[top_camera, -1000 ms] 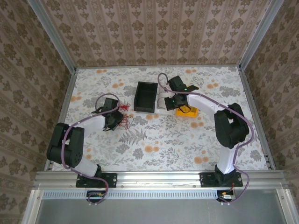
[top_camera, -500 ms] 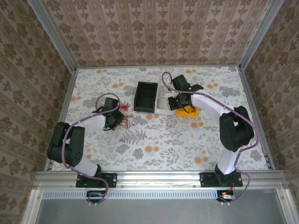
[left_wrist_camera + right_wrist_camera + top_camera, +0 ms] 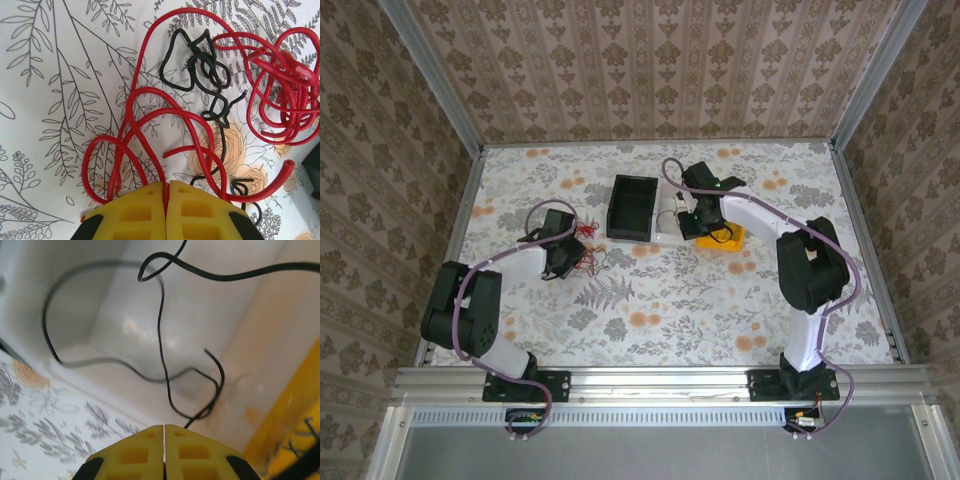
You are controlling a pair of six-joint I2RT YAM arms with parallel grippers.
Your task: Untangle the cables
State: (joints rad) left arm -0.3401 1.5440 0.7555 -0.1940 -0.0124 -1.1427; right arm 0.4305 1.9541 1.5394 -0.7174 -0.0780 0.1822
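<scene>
The cables lie tangled on the flowered table, with red loops (image 3: 134, 100) and a kinked black cable (image 3: 200, 70) among them. A tighter red knot (image 3: 285, 95) sits to their right. My left gripper (image 3: 166, 186) is shut on a red cable strand pinched between its yellow fingertips. From above, that gripper (image 3: 572, 262) sits at the tangle (image 3: 588, 262) on the table's left. My right gripper (image 3: 164, 427) is shut and hangs over the white bin (image 3: 115, 300). A thin black cable (image 3: 161, 340) comes out from under its right fingertip and trails into that bin.
A black bin (image 3: 632, 207), the white bin (image 3: 667, 225) and a yellow bin (image 3: 728, 238) stand in a row at the table's middle back. The right gripper (image 3: 690, 216) hovers between the black and yellow ones. The yellow bin's wall (image 3: 300, 405) is close on its right.
The right arm's elbow swung out to the right and back, while its gripper stayed near the white bin. The left arm and the tangle have not moved.
</scene>
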